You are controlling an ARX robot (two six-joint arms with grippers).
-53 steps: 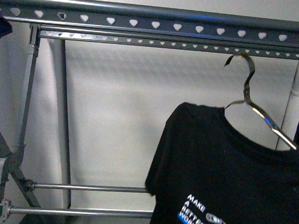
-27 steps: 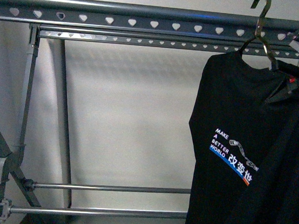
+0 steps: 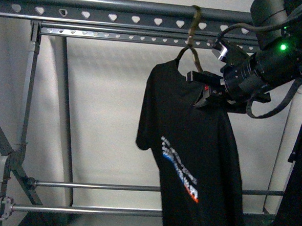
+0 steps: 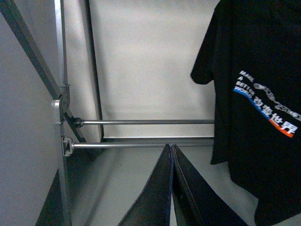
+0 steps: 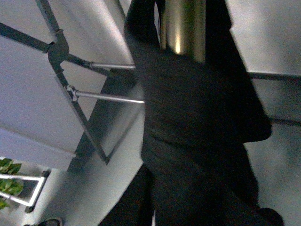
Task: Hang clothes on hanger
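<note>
- The T-shirt (image 3: 190, 146) hangs on the hanger (image 3: 192, 41), whose hook curls over the top rail (image 3: 96, 10) pierced with heart-shaped holes; the shirt's printed lettering and blue-orange stripe show low on its front.
- The hanger's neck drops from the rail into the shirt's collar; its shoulder arms are hidden inside the cloth.
- The right gripper (image 3: 206, 91) sits at the shirt's near shoulder just below the collar, its fingers pinched on the T-shirt there.
- The right arm reaches in from the upper right, sloping down toward the shirt, with a green light lit on its body.
- In the right wrist view the dark cloth (image 5: 197, 122) fills the middle, blurred, with a shiny bronze strip (image 5: 182, 26) of the hanger above it.
- The left gripper (image 4: 171, 188) is held low, its two dark fingers pressed together with nothing between them, pointing toward the rack's two lower bars (image 4: 141, 133); the shirt (image 4: 258, 103) hangs off to one side, apart from it.
</note>
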